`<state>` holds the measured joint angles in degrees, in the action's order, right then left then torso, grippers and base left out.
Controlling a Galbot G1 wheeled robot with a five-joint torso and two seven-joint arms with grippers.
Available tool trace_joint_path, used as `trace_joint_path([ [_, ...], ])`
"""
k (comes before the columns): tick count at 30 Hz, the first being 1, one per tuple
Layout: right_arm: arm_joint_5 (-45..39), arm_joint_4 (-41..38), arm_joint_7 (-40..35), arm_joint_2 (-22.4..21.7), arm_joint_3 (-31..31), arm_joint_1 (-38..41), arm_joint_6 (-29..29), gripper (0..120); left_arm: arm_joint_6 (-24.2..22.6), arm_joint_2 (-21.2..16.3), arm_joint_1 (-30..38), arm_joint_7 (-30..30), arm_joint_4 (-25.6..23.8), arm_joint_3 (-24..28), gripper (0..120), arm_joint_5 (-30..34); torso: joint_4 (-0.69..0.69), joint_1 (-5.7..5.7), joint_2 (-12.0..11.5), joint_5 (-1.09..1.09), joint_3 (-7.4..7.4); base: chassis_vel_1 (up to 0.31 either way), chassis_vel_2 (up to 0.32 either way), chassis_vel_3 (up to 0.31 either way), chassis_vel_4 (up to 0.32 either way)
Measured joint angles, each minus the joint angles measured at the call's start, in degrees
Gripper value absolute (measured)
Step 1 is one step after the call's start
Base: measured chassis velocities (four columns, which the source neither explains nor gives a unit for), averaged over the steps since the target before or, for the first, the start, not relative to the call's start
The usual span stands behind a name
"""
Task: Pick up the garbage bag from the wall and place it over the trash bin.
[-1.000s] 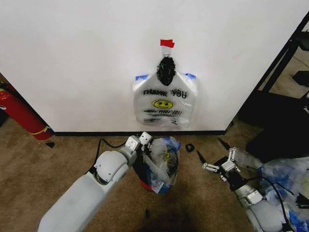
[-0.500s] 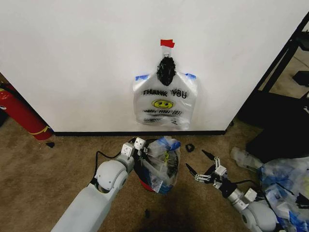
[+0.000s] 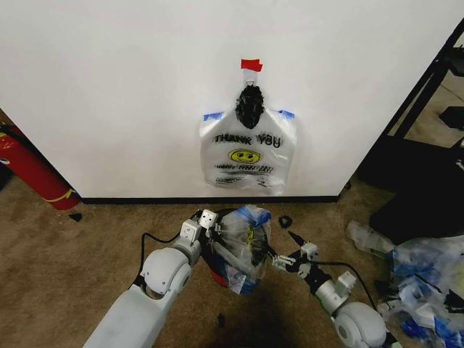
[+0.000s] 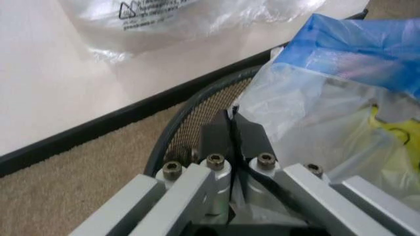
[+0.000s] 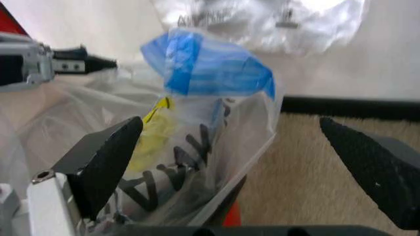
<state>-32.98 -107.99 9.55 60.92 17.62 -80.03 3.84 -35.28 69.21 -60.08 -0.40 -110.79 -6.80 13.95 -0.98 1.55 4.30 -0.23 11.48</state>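
Note:
The garbage bag (image 3: 245,243), clear with blue patches, sits draped in and over the trash bin (image 3: 214,262), a black bin with a red base on the floor by the wall (image 3: 109,94). My left gripper (image 3: 209,220) is at the bin's left rim. In the left wrist view its black pads (image 4: 223,135) are pressed together over the mesh rim (image 4: 178,129) with thin plastic film caught between them. My right gripper (image 3: 284,251) stands open at the bag's right side. In the right wrist view the garbage bag (image 5: 210,93) lies between its spread fingers (image 5: 105,160).
A white "THANK YOU" bag (image 3: 246,151) hangs on the wall under red tape. A red fire extinguisher (image 3: 30,172) leans at the far left. A heap of plastic bags (image 3: 424,279) lies at the right, with black shelving (image 3: 428,94) behind it.
My right gripper has swung left across the carpet, from well right of the bin up to the bag's right side, staying open. The left gripper has stayed at the bin's rim.

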Motion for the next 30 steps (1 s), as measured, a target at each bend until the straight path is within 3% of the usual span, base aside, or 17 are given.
trace_joint_path([
  [6, -6.4, -3.6, -2.4, -0.7, -1.1, 1.7, 12.6, 100, 0.0, 0.1, 1.5, 0.0, 0.3, 1.0, 0, 0.0, -0.01, 0.00, 0.0, 0.00, 0.00, 0.000, 0.000, 0.000, 0.000],
  [11, -9.2, -4.1, -5.6, 0.4, -3.3, 4.3, 14.5, 100, 0.0, 0.0, 1.8, 0.1, 0.5, 1.3, 0, 0.1, 0.01, 0.00, 0.0, 0.00, 0.00, 0.000, 0.000, 0.000, 0.000],
  [15, -12.2, -4.5, -15.0, 2.3, -6.2, 7.6, 18.6, 100, 0.1, -0.2, 2.6, 0.2, 1.2, 1.8, 0, 0.2, -0.02, 0.00, 0.0, 0.00, 0.00, 0.000, 0.000, 0.000, 0.000],
  [22, -16.0, -3.3, -21.2, 3.8, -7.8, 10.8, 23.3, 100, 0.1, -0.3, 2.6, 0.3, 1.3, 1.9, 0, 0.2, 0.00, 0.00, 0.0, 0.00, 0.00, 0.000, 0.000, 0.000, 0.000],
  [25, -16.0, -2.7, -21.7, 4.1, -8.0, 11.5, 24.7, 95, 0.1, -0.4, 2.7, 0.3, 1.3, 1.9, 0, 0.2, 0.00, 0.00, 0.0, 0.00, 0.00, 0.000, 0.000, 0.000, 0.000],
  [30, -16.7, -2.0, -23.0, 4.4, -7.9, 12.5, 28.9, 75, 0.3, -0.5, 2.7, 0.3, 1.4, 1.9, 0, 0.3, -0.01, 0.00, 0.0, 0.00, 0.00, 0.000, 0.000, 0.000, 0.000],
])
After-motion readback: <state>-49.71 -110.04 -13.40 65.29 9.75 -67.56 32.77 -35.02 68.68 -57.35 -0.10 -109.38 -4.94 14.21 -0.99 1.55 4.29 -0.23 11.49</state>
